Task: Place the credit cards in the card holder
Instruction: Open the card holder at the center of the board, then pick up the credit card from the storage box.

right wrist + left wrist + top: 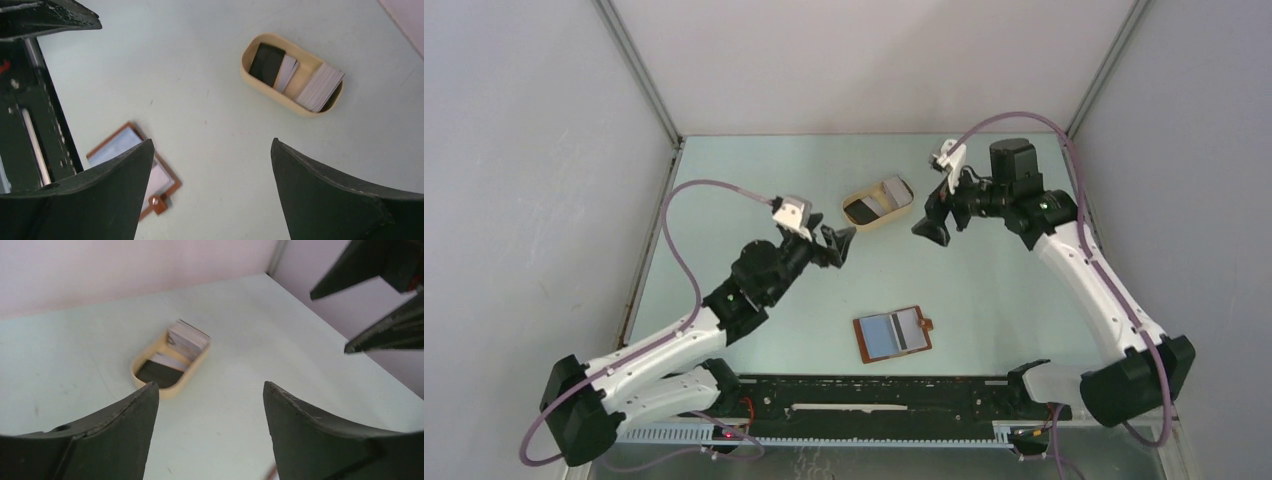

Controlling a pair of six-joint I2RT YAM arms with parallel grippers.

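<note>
Close to the near edge of the counter, about midway along: one card holder (892,334), lying open and flat, closing tab (927,324) toward the right edge. Two pale panels inside, one with a dark stripe; cards or lining, cannot tell.

Nearer the far edge, well apart from it: one beige tray (272,94) holding the credit cards (320,86): one black card (266,64), one white card (286,74) touching it, one pale stack, uncountable.

Two grippers, raised, either side of the tray: left gripper (839,245) spread wide, holding nothing; right gripper (932,225) likewise spread, empty.
</note>
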